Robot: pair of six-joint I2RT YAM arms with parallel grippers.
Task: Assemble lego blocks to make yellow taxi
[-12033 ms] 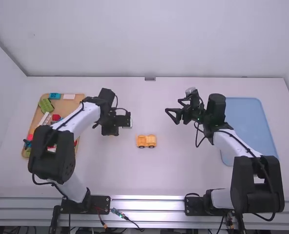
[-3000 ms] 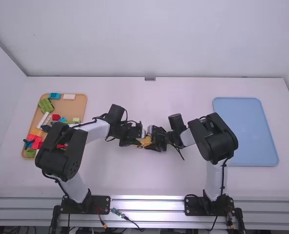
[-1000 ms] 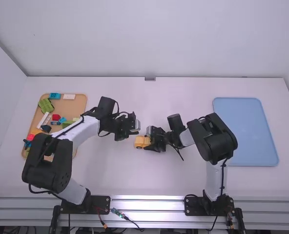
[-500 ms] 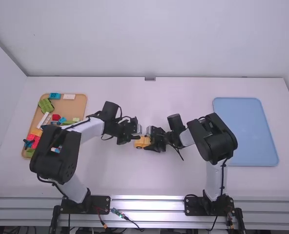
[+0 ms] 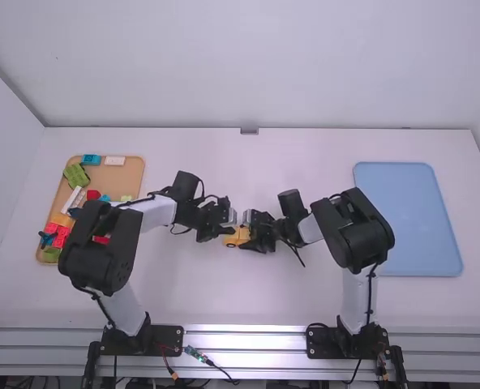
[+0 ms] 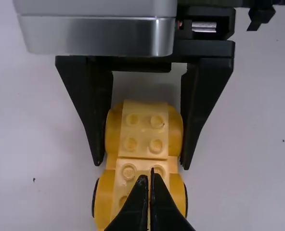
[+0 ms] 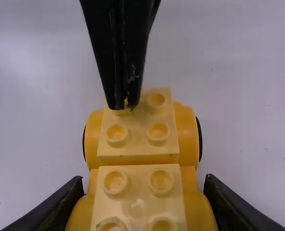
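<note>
The yellow taxi [image 5: 233,238] stands mid-table with my left gripper [image 5: 229,230] at its left end and my right gripper [image 5: 250,237] at its right. In the left wrist view, the taxi [image 6: 141,166] has studded yellow blocks along its top and dark wheels; the tips of my left gripper [image 6: 150,174] are together over the studs of one end. From the right wrist, my right gripper [image 7: 143,185] is shut across the rounded sides of the taxi [image 7: 138,139], at the end away from the left gripper's tips.
On the far left lies a wooden tray [image 5: 131,174] with several coloured blocks, including green, red, blue and white ones. A blue tray [image 5: 410,219] lies on the right side of the table.
My left gripper has moved right and towards the camera, down to the taxi's left end. Since the oldest frame my right gripper has come in from the right and taken hold of the taxi.
</note>
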